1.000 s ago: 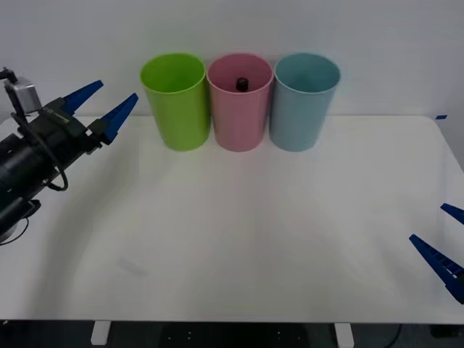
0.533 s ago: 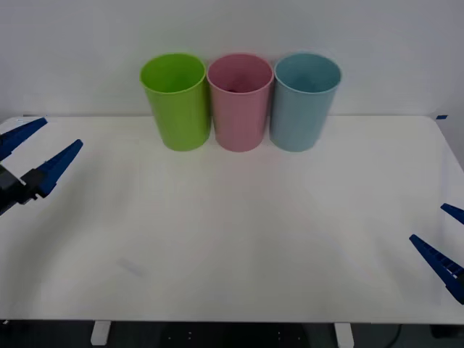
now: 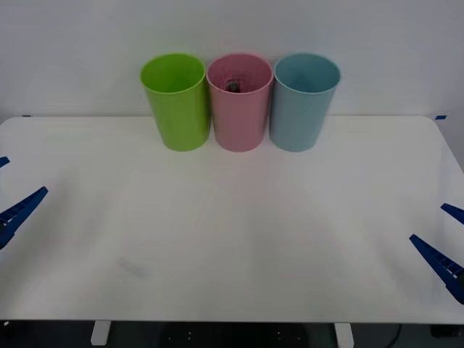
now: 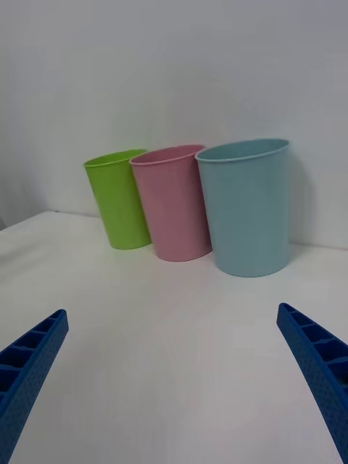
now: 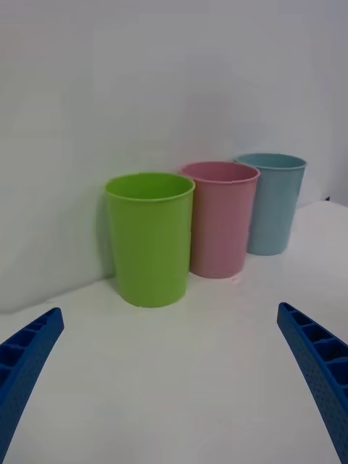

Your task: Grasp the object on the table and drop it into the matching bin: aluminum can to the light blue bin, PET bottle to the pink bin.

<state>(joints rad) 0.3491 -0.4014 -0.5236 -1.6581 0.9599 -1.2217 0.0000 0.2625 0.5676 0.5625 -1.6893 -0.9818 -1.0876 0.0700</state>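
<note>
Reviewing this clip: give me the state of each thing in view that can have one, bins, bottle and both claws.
PET bottle: inside the pink bin, barely visible.
Pink bin: upright, holds the bottle.
Light blue bin: upright, nothing seen inside.
Lime green bin: upright, nothing seen inside.
Left claw: open, at the table's left edge.
Right claw: open, at the table's right edge.
</note>
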